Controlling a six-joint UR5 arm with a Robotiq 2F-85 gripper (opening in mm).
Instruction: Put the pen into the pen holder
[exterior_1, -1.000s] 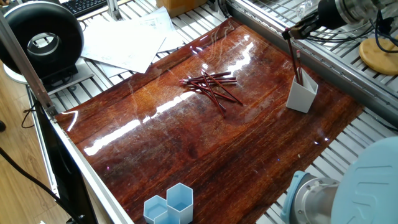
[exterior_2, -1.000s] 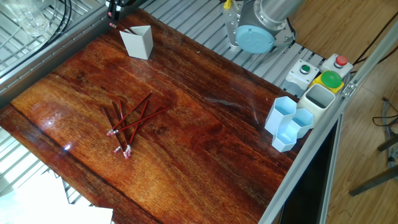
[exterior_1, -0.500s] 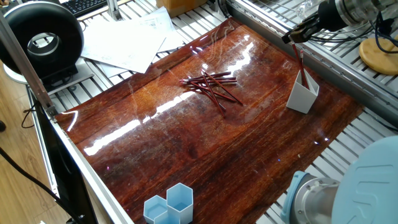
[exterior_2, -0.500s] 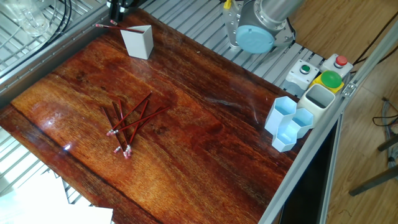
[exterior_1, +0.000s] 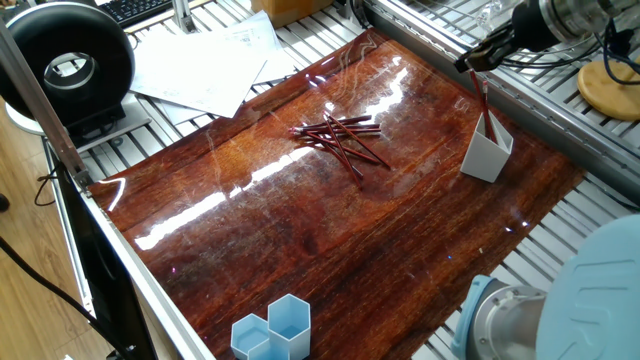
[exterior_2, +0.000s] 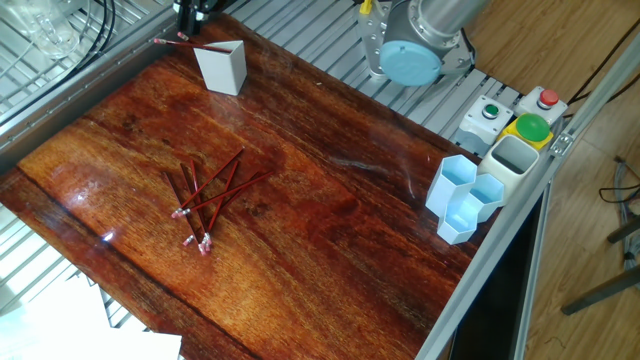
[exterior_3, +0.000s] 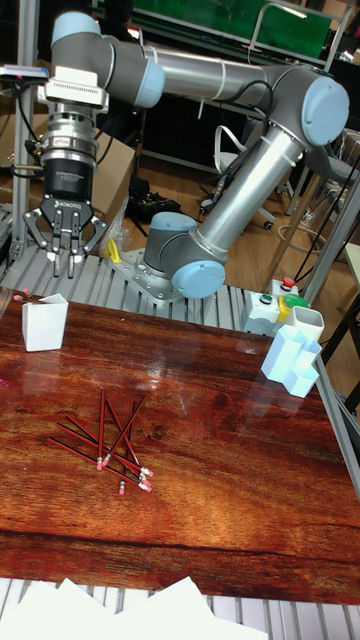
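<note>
The black two-finger hand (exterior_3: 71, 262) hangs spread open and empty above the small white angular plastic cup (exterior_3: 44, 322), where a red pen (exterior_1: 487, 112) leans over the rim, so it should probably rise straight up, clear of the pen's projecting end.

Robotics lab / test cell, not a home. A grey-and-blue industrial arm (exterior_3: 240, 190) is bolted to a slatted aluminium-extrusion bench (exterior_2: 300, 40), w/ a glossy wood-grain tabletop (exterior_1: 330, 210) laid over it. A control box w/ red and green push buttons (exterior_2: 520, 115) sits at the bench edge (e-stop style). Loose printed sheets (exterior_1: 205, 65), a keyboard (exterior_1: 140, 10) and a black ring-shaped device (exterior_1: 70, 65) sit alongside. Office chairs (exterior_3: 235, 150) and cardboard boxes (exterior_3: 110, 175) fill the background.
</note>
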